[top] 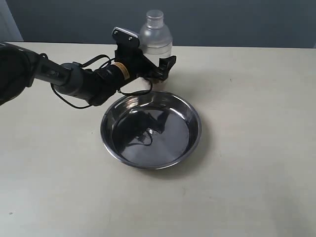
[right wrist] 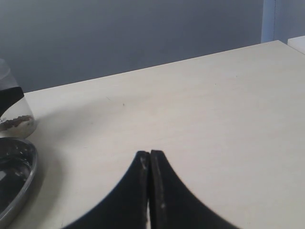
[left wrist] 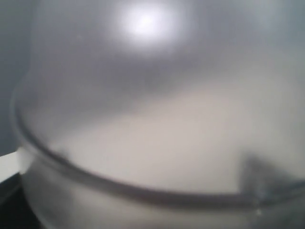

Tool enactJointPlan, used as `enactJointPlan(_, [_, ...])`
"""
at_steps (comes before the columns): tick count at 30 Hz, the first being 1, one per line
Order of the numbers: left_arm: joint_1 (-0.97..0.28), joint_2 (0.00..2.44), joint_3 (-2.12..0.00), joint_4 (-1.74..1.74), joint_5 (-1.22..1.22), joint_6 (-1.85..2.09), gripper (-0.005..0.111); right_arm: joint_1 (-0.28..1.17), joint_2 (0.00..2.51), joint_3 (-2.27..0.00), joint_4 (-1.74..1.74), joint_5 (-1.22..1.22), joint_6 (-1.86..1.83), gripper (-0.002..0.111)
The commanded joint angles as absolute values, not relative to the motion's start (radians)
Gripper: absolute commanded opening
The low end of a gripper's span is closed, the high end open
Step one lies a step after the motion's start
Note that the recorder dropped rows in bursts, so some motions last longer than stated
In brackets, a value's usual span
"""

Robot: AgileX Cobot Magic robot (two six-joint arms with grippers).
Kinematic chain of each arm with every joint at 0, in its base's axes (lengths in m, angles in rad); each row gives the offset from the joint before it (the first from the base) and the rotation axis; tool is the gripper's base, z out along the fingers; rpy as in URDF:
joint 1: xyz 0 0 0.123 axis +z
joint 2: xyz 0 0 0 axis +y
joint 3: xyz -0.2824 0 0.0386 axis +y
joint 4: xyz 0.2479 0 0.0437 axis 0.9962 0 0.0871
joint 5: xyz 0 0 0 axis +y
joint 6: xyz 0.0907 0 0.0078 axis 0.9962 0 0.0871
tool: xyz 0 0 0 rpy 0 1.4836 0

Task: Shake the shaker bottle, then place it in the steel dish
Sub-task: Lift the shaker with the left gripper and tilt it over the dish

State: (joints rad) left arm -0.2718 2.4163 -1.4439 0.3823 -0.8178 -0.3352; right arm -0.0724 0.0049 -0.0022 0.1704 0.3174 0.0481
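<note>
Bracketing the bottle (top: 157, 37) beside the dish (top: 197, 129).
My left hand (top: 152, 69) flanks it low, ready to lift; whether it is pinching yet, I cannot tell.

Beige tabletop (top: 256, 187); grey-blue wall (top: 237, 22) behind; pale strip (top: 9, 22) left, perhaps doorframe.

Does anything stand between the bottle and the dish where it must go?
Nothing visible does. The bottle stands on the table right behind the dish, by its far rim in the exterior view. The left gripper is around it, and the dish holds nothing.
</note>
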Motion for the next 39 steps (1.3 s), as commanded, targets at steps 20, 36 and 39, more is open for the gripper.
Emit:
enactJointPlan(20, [-0.272, 2.42, -1.451, 0.54, -0.834, -0.472, 0.001, -0.07, 0.0, 0.0, 0.169, 0.307, 0.048, -0.001])
enactJointPlan(36, [-0.272, 2.42, -1.451, 0.489, -0.864, -0.472, 0.001, -0.07, 0.0, 0.0, 0.169, 0.307, 0.048, -0.001])
enactJointPlan(39, [-0.272, 2.42, -1.451, 0.493, -0.868, -0.493, 0.001, -0.07, 0.0, 0.0, 0.169, 0.307, 0.048, -0.001])
